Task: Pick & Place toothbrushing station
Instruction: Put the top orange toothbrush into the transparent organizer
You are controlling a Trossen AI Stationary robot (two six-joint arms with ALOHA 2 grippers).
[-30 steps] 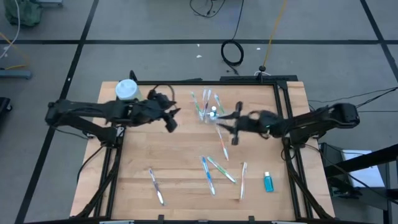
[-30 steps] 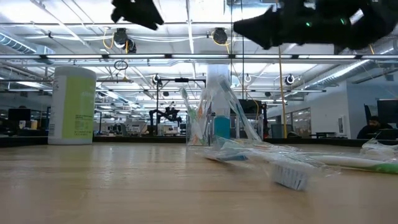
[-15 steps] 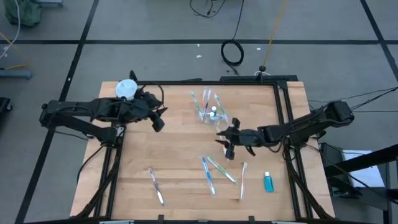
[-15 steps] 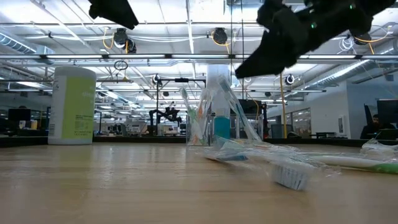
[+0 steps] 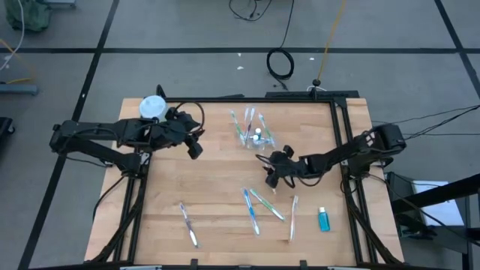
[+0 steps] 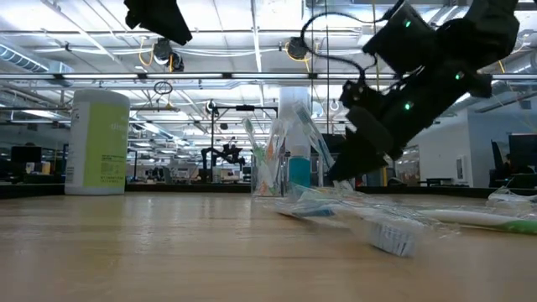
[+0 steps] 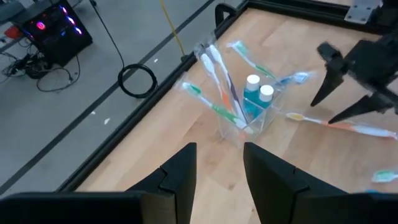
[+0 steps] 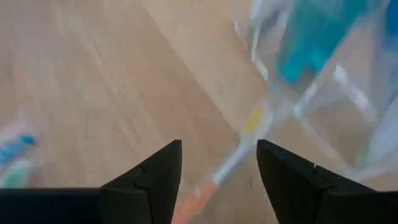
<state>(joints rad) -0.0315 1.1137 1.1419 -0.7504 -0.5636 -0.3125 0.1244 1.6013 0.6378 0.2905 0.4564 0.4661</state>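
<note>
Right tool (image 5: 273, 178) dropped over orange toothbrush (image 7: 348, 126) pointing toward cup (image 5: 257, 139).

The right gripper (image 8: 217, 177) has its two dark fingers (image 8: 146, 177) spread wide apart over the wooden table (image 8: 93, 81). In the gap between them lies an orange-handled toothbrush (image 8: 239, 155), running from near the fingertips forward to the clear plastic cup (image 8: 323, 68) just beyond them. Inside the cup a teal tube (image 8: 308, 37) shows, blurred. Off to the outer side of one finger, blurred blue and green toothbrush ends (image 8: 13, 155) lie on the wood.
</note>
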